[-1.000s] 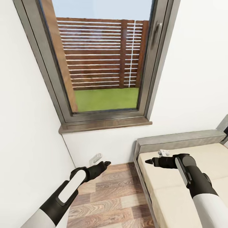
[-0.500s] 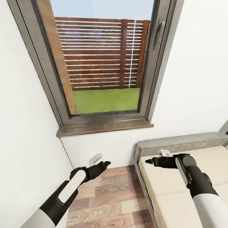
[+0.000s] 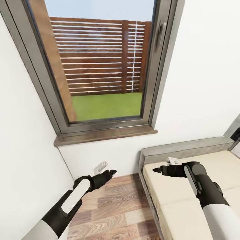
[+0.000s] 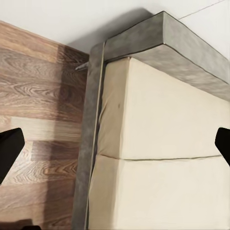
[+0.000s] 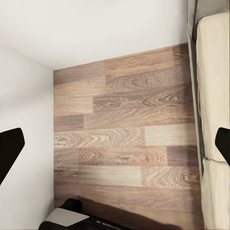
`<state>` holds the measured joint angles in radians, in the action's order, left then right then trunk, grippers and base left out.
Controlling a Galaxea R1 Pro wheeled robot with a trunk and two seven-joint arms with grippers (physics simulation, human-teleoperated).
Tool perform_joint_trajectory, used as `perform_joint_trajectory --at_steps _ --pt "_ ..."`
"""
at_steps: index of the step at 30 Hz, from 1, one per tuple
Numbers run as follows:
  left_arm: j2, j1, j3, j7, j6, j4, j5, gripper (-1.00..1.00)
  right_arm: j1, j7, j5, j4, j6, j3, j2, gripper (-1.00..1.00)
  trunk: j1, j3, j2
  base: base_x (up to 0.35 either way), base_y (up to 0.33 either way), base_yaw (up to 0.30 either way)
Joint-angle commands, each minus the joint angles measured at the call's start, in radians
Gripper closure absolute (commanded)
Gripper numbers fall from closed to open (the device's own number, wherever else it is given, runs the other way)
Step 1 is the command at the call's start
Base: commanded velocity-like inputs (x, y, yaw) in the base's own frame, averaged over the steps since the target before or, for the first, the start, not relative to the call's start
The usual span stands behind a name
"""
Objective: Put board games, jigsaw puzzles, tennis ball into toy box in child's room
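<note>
None of the toys, the table or the toy box is in sight. In the head view my left gripper is held out low over the wood floor, and my right gripper hovers over the far left corner of the bed. Both are open and empty. The left wrist view looks down on the bed's cream mattress with the dark fingertips far apart. Bare floor boards lie between the right gripper's spread fingertips.
A tall grey-framed window with a brown sill faces me, white walls on both sides. The grey bed frame stands at the right against the wall. The pale piece low under the sill is part of my left gripper.
The whole picture has slid left and slightly up, so the camera has turned or rolled. Both arms keep the same pose in the view.
</note>
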<state>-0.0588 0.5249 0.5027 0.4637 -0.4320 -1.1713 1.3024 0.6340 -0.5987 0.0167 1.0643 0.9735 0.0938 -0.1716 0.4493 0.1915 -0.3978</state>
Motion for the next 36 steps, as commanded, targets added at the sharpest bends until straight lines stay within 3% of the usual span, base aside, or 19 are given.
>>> perform_joint_trajectory --at_steps 1,36 --pt "-0.001 0.001 0.002 0.009 0.001 -0.002 0.009 -1.0 0.001 -0.004 0.002 0.0 0.005 0.001 0.0 -1.0 0.001 0.002 -0.002 0.004 0.0 -0.225" --pt "-0.001 0.001 0.0 0.009 0.001 -0.001 0.01 -1.0 0.003 -0.002 0.003 0.0 0.007 0.003 -0.001 -1.0 0.001 0.002 -0.002 0.001 0.0 -0.271"
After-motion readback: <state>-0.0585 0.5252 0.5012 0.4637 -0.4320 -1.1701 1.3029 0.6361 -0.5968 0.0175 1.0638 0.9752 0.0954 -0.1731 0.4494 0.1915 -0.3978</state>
